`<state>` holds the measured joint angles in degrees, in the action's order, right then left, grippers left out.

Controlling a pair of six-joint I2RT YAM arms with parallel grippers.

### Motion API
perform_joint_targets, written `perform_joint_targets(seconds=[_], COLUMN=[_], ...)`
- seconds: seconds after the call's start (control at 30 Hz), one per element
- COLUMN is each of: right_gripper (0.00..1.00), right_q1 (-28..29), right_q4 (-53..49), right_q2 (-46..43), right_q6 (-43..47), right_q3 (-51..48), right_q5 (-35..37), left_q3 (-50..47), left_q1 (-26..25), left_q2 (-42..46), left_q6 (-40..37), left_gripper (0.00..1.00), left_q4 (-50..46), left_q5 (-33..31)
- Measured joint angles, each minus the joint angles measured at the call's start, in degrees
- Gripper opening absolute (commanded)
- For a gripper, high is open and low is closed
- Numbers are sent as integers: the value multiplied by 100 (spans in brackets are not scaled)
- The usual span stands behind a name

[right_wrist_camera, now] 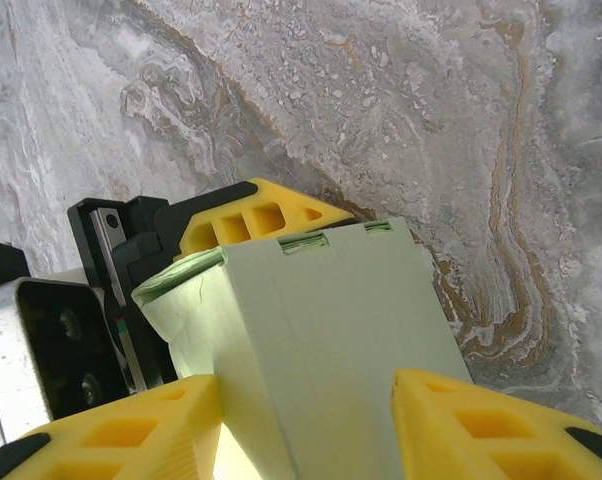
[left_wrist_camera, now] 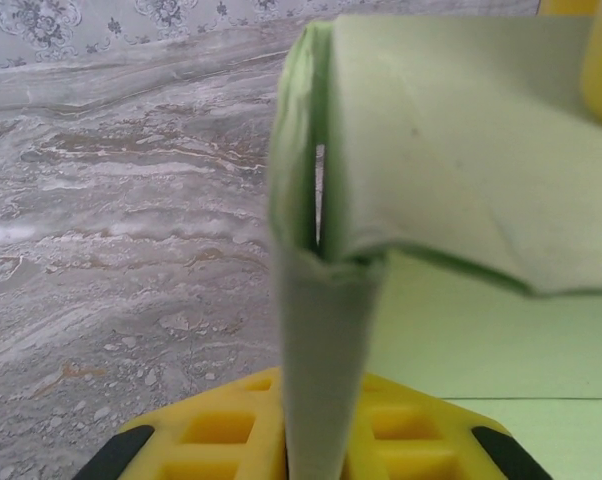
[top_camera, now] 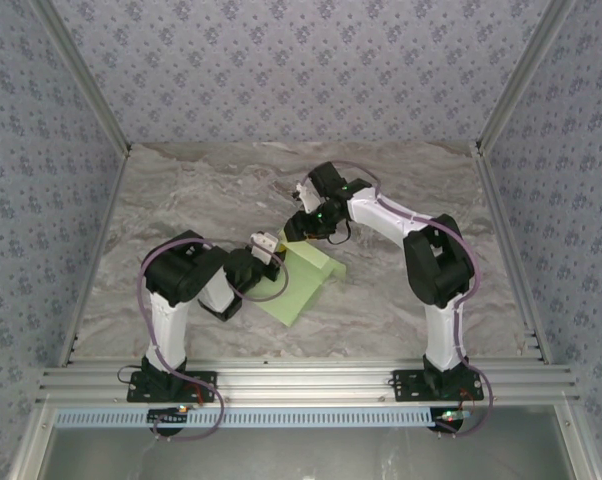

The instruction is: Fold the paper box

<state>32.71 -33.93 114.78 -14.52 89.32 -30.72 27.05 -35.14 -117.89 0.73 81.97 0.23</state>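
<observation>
One pale-green paper box (top_camera: 306, 282), part-folded, lies mid-way across the marble tabletop (top_camera: 181, 190) between two robot arms, the left arm (top_camera: 176, 285) and the right arm (top_camera: 436, 262). The left fingers (left_wrist_camera: 211, 432) are pinched almost closed on an upright fold of card at the box's edge. The right fingers (right_wrist_camera: 486, 430) stand partly apart astride the box, one beside each wall — whether they press on it cannot be told.

Pale green paper box (top_camera: 306, 280), partly folded, tilted
</observation>
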Motion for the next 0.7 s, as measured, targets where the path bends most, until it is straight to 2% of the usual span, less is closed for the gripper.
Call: perform_joint_targets(seconds=[0.4, 0.53, 0.7], right_gripper=[54, 57, 61], right_q1=[-63, -269, -660], right_q4=[575, 813, 1635], right_q2=[-402, -964, -2186], right_q6=[-343, -455, -518], right_q3=[-597, -1141, -2286], right_q5=[-39, -57, -2], left_q3=[22, 22, 22], left_q1=[-63, -66, -61], left_q2=[72, 96, 127], left_q6=[37, 44, 85], left_gripper=[0, 0, 0], left_q4=[-173, -229, -275], left_q5=[-468, -702, -761])
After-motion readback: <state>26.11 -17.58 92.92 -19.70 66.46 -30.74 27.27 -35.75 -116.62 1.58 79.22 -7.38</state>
